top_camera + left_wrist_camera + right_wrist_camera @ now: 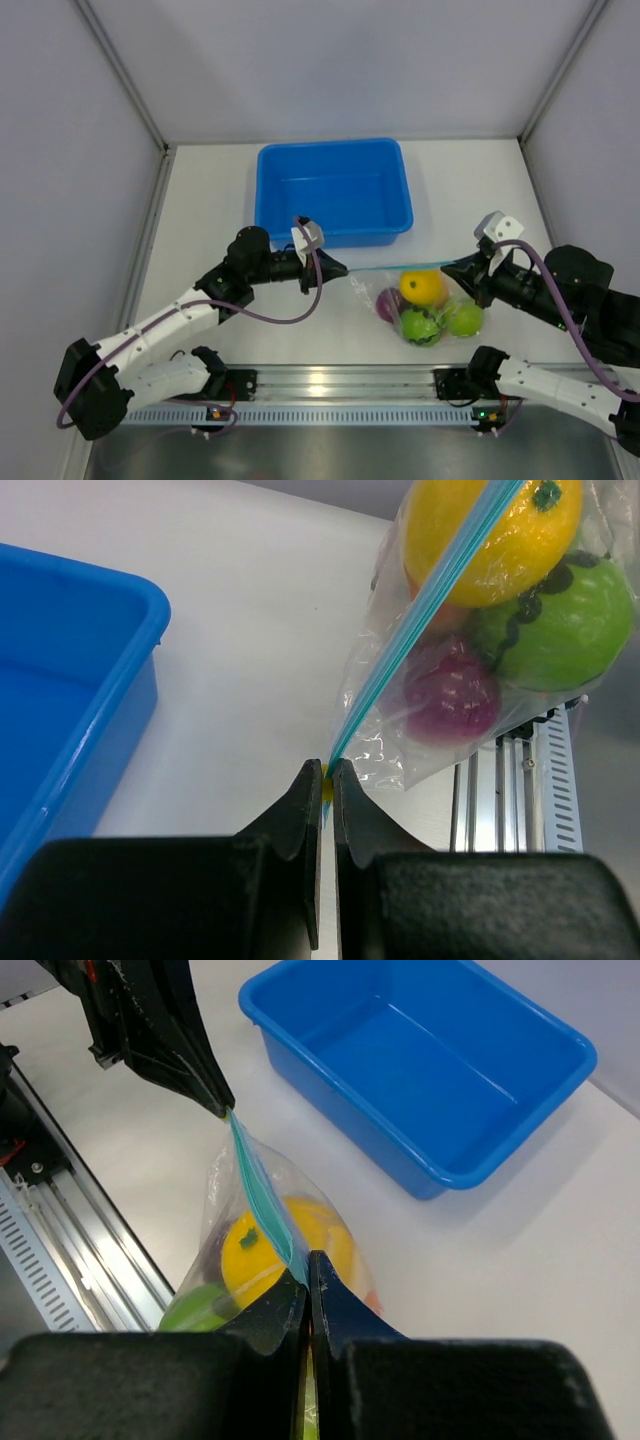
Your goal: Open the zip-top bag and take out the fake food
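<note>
Pinching opposite ends of the zipper strip [420, 613] on the zip-top bag [372, 290], your left hand [327, 772] and right hand [308, 1265] are clamping it tightly, mid-frame below the blue tub [333, 190]. Pulling endwise, you are likely risking a slip or tear, leaving the fake food [428, 305] sealed inside.

A blue plastic tub [333, 195] stands on a white table [200, 200]. Behind the tub rises a pale grey back wall [340, 60]. To its left [60, 150] and right [600, 130] stand side walls of the same colour. Grey strips [120, 70] run up both corners behind it. In front of the tub, along the table's near edge, lies an aluminium rail [340, 385] with a bright glare on it.
</note>
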Controlling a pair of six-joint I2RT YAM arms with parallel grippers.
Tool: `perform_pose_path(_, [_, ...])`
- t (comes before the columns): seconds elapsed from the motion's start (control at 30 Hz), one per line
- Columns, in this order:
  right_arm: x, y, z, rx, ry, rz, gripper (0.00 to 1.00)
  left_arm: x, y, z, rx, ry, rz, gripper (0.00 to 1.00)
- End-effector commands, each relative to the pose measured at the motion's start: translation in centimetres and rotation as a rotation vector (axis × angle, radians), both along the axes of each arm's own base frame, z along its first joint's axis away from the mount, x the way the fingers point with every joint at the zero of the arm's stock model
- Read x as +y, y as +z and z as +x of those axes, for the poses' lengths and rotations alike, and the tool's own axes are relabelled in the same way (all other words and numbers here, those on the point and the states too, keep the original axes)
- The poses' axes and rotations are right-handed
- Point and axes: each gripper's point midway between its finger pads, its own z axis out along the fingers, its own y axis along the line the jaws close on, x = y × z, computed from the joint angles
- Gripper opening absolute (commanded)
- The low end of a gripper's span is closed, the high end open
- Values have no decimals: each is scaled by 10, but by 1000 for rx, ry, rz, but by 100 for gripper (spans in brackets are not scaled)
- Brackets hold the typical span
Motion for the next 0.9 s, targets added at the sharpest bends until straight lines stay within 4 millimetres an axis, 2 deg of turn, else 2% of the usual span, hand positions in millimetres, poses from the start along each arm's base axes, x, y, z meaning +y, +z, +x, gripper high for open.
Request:
perform_pose_path(0.0, [-9, 26, 2, -55, -39, 70, 0, 9, -12, 10, 21, 68, 23, 0])
perform_pose_path(0.13, [-5, 22, -3, -55, 2, 63, 0, 9, -8, 5, 31, 47, 8, 0])
perform_pose_path(0.17, [1, 22, -7, -56, 42, 69, 0, 6, 1, -1, 29, 11, -11, 4])
perform_pose_path(0.2, [3, 22, -9, -62, 65, 72, 0, 5, 5, -4, 31, -8, -19, 23])
perform_pose_path(0.3, [9, 14, -12, -71, 106, 62, 0, -1, 33, -13, 21, -72, -66, 48])
perform_pose_path(0.37, [11, 9, -13, -68, 120, 51, 0, -3, 53, -14, -9, -93, -95, 53])
perform_pose_path(0.5, [15, 2, -11, -61, 129, 30, 0, -10, 80, -16, -45, -124, -129, 56])
perform_pose_path(0.6, [20, 0, -13, -56, 157, 28, 0, -19, 90, -11, -59, -106, -137, 58])
perform_pose_path(0.87, [30, -4, -14, -39, 192, 22, 0, -50, 86, -24, -64, -173, -114, 57])
